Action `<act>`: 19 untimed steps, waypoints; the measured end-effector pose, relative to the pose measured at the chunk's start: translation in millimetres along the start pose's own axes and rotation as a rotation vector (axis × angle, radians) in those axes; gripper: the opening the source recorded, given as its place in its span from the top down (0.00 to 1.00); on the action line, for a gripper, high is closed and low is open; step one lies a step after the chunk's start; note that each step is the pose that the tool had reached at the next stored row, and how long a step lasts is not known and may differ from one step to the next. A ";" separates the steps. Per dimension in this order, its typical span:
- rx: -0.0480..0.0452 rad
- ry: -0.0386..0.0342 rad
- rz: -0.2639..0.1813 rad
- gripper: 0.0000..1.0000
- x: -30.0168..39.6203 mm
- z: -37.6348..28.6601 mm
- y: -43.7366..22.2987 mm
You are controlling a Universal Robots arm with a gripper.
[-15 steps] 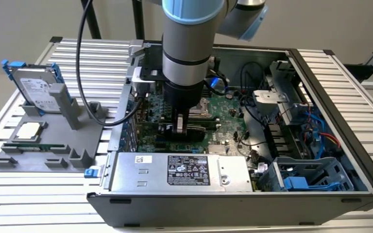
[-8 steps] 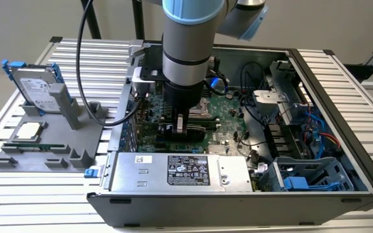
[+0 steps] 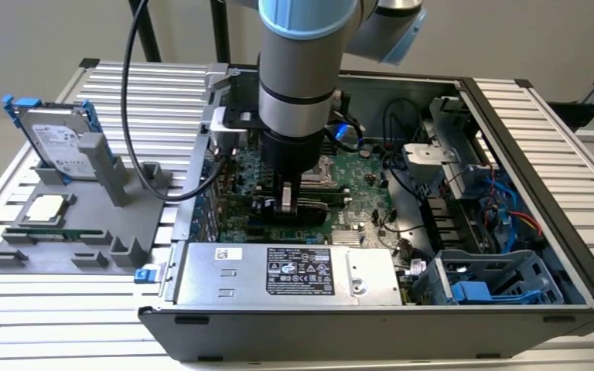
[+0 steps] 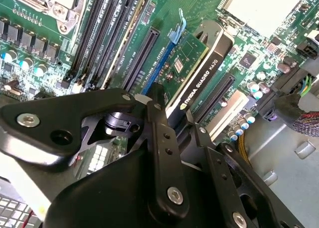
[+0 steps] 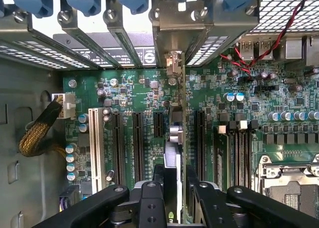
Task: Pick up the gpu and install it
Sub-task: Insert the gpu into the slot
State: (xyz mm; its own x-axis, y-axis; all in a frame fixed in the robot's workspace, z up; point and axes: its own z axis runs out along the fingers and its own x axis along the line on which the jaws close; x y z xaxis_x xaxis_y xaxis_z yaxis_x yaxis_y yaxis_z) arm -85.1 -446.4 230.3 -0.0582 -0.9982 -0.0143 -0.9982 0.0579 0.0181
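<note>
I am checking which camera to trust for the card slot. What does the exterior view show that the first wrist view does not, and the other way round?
Exterior view alone: the arm reaching down into the open computer case, and the grey fixture with the silver hard drive at that view's left.

First wrist view alone: the rear slot brackets and empty expansion slots, seen from close.

Both: the gripper shut on the gpu, edge-on over the green motherboard.
</note>
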 end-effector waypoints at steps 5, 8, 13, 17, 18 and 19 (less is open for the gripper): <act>0.0026 -0.0040 0.000 0.00 0.0 2.3 0.0; 0.0013 -0.0024 0.000 0.00 0.2 1.3 0.1; 0.0012 -0.0020 0.000 0.00 0.1 -6.9 0.2; 0.0012 -0.0021 0.000 0.00 -0.2 -25.0 0.6; 0.0013 -0.0021 0.000 0.00 -0.2 -29.6 0.7; 0.0012 -0.0020 0.000 0.00 -0.3 -34.2 0.7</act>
State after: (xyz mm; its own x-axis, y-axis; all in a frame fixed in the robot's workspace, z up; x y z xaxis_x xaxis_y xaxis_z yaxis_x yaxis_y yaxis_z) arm -85.2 -446.6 264.5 -0.0583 -0.9982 -0.0163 -0.9982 0.0580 0.0168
